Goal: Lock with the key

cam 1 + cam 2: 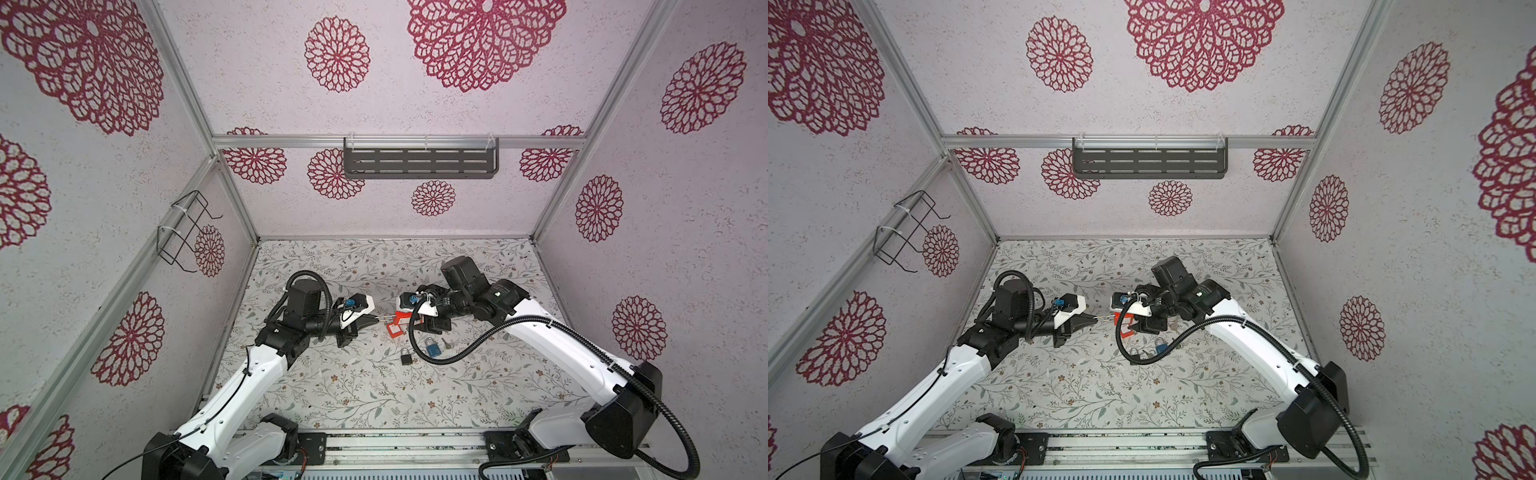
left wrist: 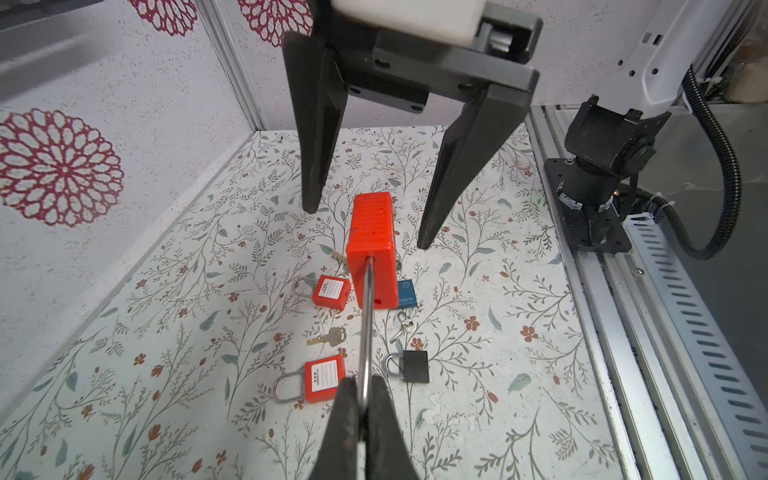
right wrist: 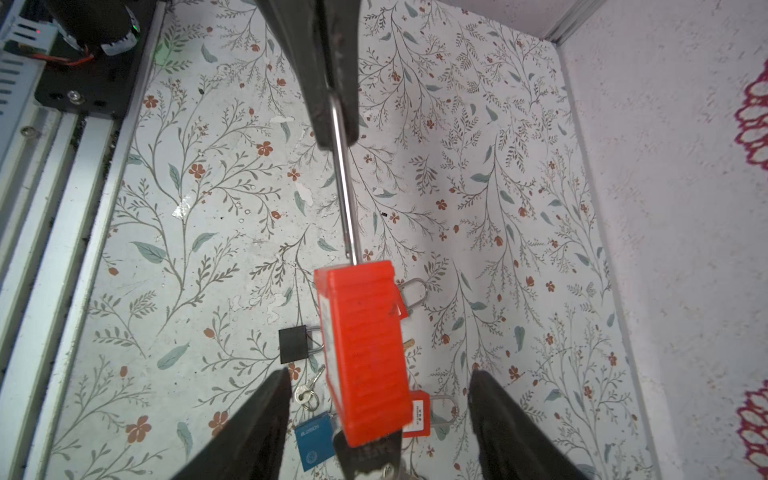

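since my left gripper point(image 2: 363, 386) is clamped on the shackle point(image 2: 365, 324), the red padlock point(image 2: 372, 249) hangs clear of the table point(image 2: 498, 332), its long axis pointing straight into my right gripper point(image 3: 380, 374), fingers point(image 3: 257, 415) wide either side of the body, not touching. both arms reach level toward the middle, tip to tip.

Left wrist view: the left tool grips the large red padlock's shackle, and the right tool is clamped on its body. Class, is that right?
No: the left wrist view shows the right tool open, fingers clear of the large red padlock. The left tool does grip the shackle.
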Controlling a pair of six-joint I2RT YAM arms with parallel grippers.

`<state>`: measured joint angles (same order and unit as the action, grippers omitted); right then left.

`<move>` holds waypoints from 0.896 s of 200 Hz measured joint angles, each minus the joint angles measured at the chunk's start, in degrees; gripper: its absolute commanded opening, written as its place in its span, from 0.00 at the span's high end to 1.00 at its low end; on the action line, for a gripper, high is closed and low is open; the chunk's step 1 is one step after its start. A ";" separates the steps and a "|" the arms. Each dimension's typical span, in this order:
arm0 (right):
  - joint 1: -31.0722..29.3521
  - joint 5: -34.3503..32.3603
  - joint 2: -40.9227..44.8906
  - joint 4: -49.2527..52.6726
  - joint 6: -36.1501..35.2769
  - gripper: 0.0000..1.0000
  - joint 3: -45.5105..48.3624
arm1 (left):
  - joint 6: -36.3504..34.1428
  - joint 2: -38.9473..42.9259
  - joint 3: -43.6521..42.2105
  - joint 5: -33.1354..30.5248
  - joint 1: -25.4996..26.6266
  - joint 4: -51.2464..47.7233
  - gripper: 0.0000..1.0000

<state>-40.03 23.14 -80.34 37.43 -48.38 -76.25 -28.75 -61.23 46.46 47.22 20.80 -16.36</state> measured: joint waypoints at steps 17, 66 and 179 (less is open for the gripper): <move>0.70 1.38 -0.59 0.13 0.50 0.44 -0.07 | 1.05 -0.17 -0.04 1.77 -0.24 0.94 1.00; 0.87 4.24 -3.91 3.21 -0.44 0.64 -2.78 | 2.71 -0.94 -0.50 5.20 -0.28 2.78 1.00; 0.87 8.44 -5.88 10.91 -4.81 0.85 -5.70 | 0.85 -1.92 -0.52 7.58 -0.33 2.84 1.00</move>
<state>-39.16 31.57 -86.21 48.34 -53.19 -81.95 -27.90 -63.16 45.93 54.81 20.47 -13.52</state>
